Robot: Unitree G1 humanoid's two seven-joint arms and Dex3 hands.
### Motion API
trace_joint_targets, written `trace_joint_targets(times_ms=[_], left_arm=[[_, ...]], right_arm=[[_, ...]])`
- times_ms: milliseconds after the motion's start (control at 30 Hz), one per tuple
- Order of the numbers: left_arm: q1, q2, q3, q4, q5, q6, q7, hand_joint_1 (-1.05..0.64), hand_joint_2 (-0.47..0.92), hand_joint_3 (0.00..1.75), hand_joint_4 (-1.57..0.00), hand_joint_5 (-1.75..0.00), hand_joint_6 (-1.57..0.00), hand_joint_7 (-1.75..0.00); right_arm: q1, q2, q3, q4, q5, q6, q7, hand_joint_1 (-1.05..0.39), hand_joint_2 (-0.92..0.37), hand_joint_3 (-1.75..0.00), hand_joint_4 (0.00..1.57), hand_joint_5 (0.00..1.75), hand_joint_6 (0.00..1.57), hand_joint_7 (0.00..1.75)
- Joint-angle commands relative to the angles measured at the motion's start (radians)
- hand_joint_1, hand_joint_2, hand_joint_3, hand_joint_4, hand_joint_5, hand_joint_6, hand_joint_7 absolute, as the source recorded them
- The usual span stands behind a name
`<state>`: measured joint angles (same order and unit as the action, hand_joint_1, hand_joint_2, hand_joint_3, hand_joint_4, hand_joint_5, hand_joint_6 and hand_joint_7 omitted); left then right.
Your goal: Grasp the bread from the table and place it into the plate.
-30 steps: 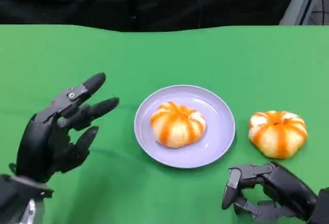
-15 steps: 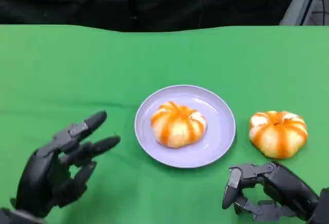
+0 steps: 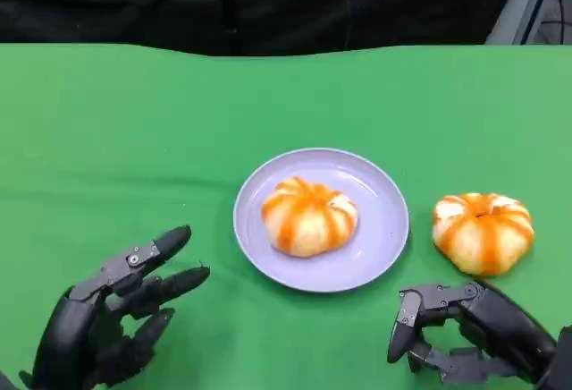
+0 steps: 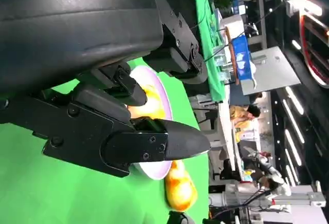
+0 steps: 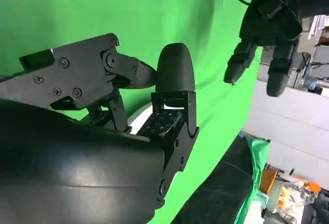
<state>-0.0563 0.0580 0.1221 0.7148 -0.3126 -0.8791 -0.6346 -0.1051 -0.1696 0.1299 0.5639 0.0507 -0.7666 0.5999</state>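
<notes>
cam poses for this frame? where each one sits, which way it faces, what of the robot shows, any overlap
Head view: high, looking down on the green table; left hand and right hand at the near edge.
Left wrist view: behind the left hand, rolled sideways, facing the lavender round plate.
Right wrist view: behind the right hand, facing across the cloth to the left hand.
Shared: head and left wrist views both show the plate and both orange-striped round breads.

Surface (image 3: 134, 122) is looking like matt green cloth w/ faint creases. Plate (image 3: 380, 251) is showing a smooth, semi-gloss lilac finish, prob. plastic or glazed. Both buns (image 3: 308, 216) (image 3: 483, 232) are shining w/ a glossy orange-striped crust. Left hand (image 3: 107, 323) and right hand (image 3: 469, 336) are looking like matt-to-satin black plastic w/ small screws.
</notes>
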Motion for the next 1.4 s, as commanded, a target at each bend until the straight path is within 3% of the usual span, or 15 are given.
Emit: trace_joint_targets(times_ms=[33, 100, 133, 267, 533, 567, 633, 833, 867, 900, 933, 1033, 1400], left_arm=[[-0.016, 0.002, 0.000, 0.043, 0.015, -0.019, -0.005, -0.31, 0.92, 0.14, -0.82, -0.02, -0.67, -0.02], [-0.021, -0.003, -0.002, 0.064, 0.031, -0.023, 0.008, -0.22, 0.92, 0.11, -0.82, -0.01, -0.69, -0.03], [-0.023, -0.005, -0.002, 0.072, 0.038, -0.023, 0.014, -0.11, 0.92, 0.13, -0.84, -0.02, -0.72, -0.03], [-0.027, -0.009, -0.003, 0.095, 0.095, -0.035, 0.072, 0.06, 0.92, 0.21, -0.87, -0.02, -0.78, -0.04], [-0.033, 0.002, -0.012, 0.106, 0.151, -0.063, 0.124, 0.09, 0.92, 0.27, -0.94, -0.04, -0.86, -0.05], [-0.035, 0.005, -0.014, 0.108, 0.152, -0.064, 0.121, 0.07, 0.91, 0.34, -1.11, -0.14, -1.04, -0.10], [-0.038, 0.007, -0.016, 0.112, 0.152, -0.067, 0.118, 0.05, 0.90, 0.41, -1.19, -0.23, -1.16, -0.10], [-0.042, 0.007, -0.016, 0.120, 0.155, -0.075, 0.118, 0.05, 0.89, 0.44, -1.20, -0.28, -1.20, -0.08], [-0.044, 0.007, -0.017, 0.123, 0.155, -0.080, 0.116, 0.05, 0.80, 0.65, -1.03, -0.88, -1.19, -0.37], [-0.045, 0.007, -0.017, 0.125, 0.155, -0.083, 0.115, 0.05, 0.73, 0.80, -0.93, -1.16, -1.07, -0.68], [-0.046, 0.008, -0.018, 0.127, 0.158, -0.085, 0.117, 0.05, 0.68, 0.91, -0.86, -1.34, -0.98, -0.92], [-0.047, 0.009, -0.019, 0.131, 0.162, -0.089, 0.120, 0.04, 0.64, 0.99, -0.81, -1.45, -0.90, -1.10], [-0.044, 0.009, -0.027, 0.134, 0.154, -0.109, 0.104, 0.01, 0.62, 1.00, -0.80, -1.55, -0.88, -1.20]], right_arm=[[0.009, -0.019, -0.003, -0.009, 0.007, 0.002, 0.000, -0.06, -0.80, -0.70, 0.74, 1.62, 0.80, 1.15], [0.011, -0.020, -0.003, -0.014, 0.006, 0.005, -0.002, -0.06, -0.80, -0.70, 0.73, 1.63, 0.80, 1.15], [0.012, -0.021, -0.003, -0.017, 0.005, 0.007, -0.003, -0.06, -0.80, -0.70, 0.73, 1.63, 0.79, 1.15], [0.008, -0.020, -0.004, -0.010, 0.008, -0.001, 0.000, -0.06, -0.79, -0.71, 0.73, 1.63, 0.79, 1.15], [0.009, -0.021, -0.005, -0.011, 0.005, 0.003, -0.005, -0.08, -0.78, -0.73, 0.74, 1.63, 0.80, 1.15], [0.008, -0.022, -0.005, -0.010, 0.006, 0.003, -0.004, -0.07, -0.78, -0.73, 0.74, 1.63, 0.80, 1.15], [0.008, -0.022, -0.005, -0.009, 0.007, 0.004, -0.002, -0.07, -0.78, -0.74, 0.74, 1.63, 0.80, 1.14], [0.007, -0.022, -0.005, -0.009, 0.008, 0.006, -0.002, -0.07, -0.77, -0.75, 0.74, 1.63, 0.80, 1.14], [0.007, -0.021, -0.005, -0.009, 0.009, 0.008, -0.001, -0.07, -0.77, -0.75, 0.73, 1.62, 0.80, 1.14], [0.007, -0.021, -0.005, -0.009, 0.010, 0.009, 0.000, -0.07, -0.77, -0.75, 0.73, 1.62, 0.80, 1.14], [0.007, -0.022, -0.005, -0.009, 0.009, 0.008, -0.001, -0.07, -0.77, -0.75, 0.73, 1.62, 0.80, 1.14], [0.007, -0.022, -0.005, -0.009, 0.007, 0.007, -0.002, -0.07, -0.78, -0.74, 0.73, 1.62, 0.80, 1.14], [0.004, -0.017, -0.004, -0.009, 0.007, 0.005, -0.005, -0.07, -0.77, -0.74, 0.73, 1.63, 0.80, 1.14]])
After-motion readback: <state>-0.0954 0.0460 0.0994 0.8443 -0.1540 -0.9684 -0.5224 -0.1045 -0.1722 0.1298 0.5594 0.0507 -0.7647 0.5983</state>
